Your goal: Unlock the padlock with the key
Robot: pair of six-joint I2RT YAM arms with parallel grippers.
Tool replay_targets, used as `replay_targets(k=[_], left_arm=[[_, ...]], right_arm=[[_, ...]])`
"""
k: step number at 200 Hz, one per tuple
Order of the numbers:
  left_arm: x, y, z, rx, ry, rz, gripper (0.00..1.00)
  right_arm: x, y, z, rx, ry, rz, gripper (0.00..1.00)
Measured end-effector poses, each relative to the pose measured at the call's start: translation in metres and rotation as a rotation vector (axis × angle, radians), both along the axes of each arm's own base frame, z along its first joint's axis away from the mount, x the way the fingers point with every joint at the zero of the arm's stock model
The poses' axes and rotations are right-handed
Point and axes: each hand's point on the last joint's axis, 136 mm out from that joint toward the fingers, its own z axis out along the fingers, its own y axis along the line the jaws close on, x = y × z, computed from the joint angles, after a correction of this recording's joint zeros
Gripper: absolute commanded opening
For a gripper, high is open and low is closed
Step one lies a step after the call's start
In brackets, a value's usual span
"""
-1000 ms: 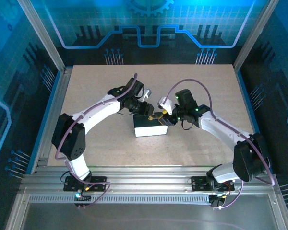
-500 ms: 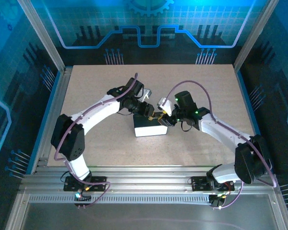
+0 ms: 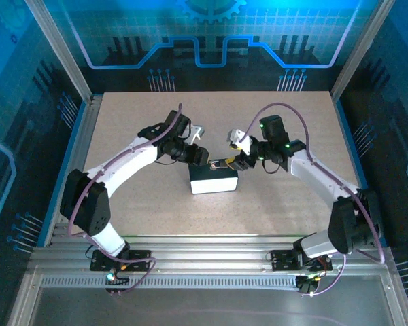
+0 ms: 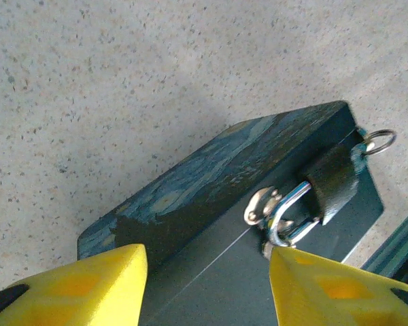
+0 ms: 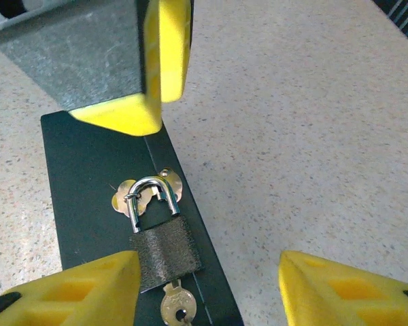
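Padlock (image 5: pixel 164 248) lies shut on the dark tin (image 5: pixel 81 170), middle of the worktop (image 3: pixel 156 210), key (image 5: pixel 173 307) seated in its keyhole; left fingers (image 4: pixel 88 285) and right fingers (image 5: pixel 75 288) both gape apart flanking it, seemingly placed to steady and turn.

Dark padlock (image 5: pixel 164 248) flat on the tin (image 5: pixel 81 170), shackle through the hasp (image 5: pixel 118 197); brass key (image 5: pixel 172 307) in its keyhole

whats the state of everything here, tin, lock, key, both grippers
tin: lid shut, fastened by the padlock
padlock: shackle closed, hooked through the tin's clasp
key: in the padlock's keyhole, nothing gripping it
left gripper: open, empty, over the tin
right gripper: open, empty, pointed at the padlock
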Motion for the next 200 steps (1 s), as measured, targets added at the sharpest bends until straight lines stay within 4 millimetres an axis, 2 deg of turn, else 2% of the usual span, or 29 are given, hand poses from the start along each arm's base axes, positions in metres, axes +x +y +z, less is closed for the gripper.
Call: replay_targets(k=[54, 97, 144, 200], left_arm=[[0.006, 0.006, -0.002, 0.009, -0.021, 0.002, 0.52], [0.010, 0.019, -0.010, 0.020, -0.013, 0.029, 0.52], [0.009, 0.022, -0.019, 0.022, -0.006, 0.035, 0.51], [0.012, 0.021, -0.020, 0.007, -0.017, 0.034, 0.51]], right_arm=[[0.001, 0.014, -0.008, 0.008, 0.082, 0.140, 0.56], [-0.006, 0.012, -0.023, -0.022, 0.140, 0.163, 0.56], [-0.012, 0.018, -0.043, -0.072, 0.174, 0.196, 0.55], [-0.007, 0.018, -0.045, -0.094, 0.161, 0.186, 0.32]])
